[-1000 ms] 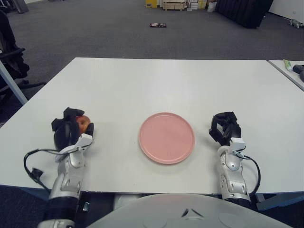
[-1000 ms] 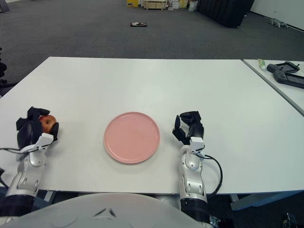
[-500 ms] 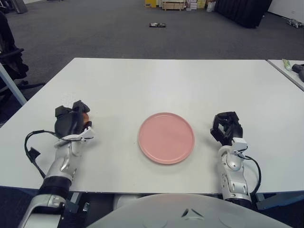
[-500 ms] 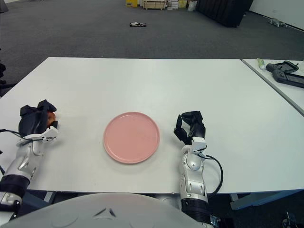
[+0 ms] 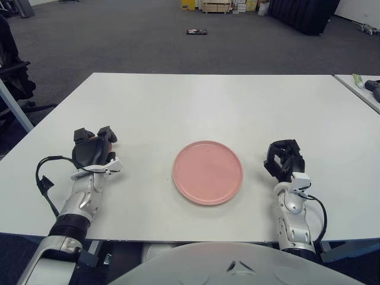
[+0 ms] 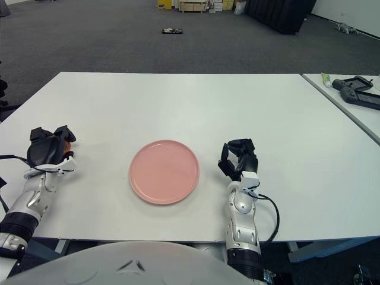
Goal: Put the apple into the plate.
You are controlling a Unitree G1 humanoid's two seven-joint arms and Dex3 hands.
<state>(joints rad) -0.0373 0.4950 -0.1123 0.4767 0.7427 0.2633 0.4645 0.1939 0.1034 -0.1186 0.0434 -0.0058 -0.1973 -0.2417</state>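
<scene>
A round pink plate point(image 5: 208, 172) lies on the white table point(image 5: 196, 101), near the front middle. My left hand point(image 5: 92, 148) is to the left of the plate, low at the table, with its black fingers curled around the apple point(image 6: 68, 143). Only a small red-orange sliver of the apple shows between the fingers. My right hand point(image 5: 284, 160) stays parked to the right of the plate with its fingers curled and holding nothing.
A second table with a dark device point(image 6: 356, 92) and a small tube stands at the far right. A black chair point(image 5: 12, 65) stands off the table's left. A cable point(image 5: 43, 184) loops from my left forearm near the front edge.
My left hand has turned over the apple and moved slightly away and down, so the apple is now almost hidden under the fingers. The right hand and plate have not moved.
</scene>
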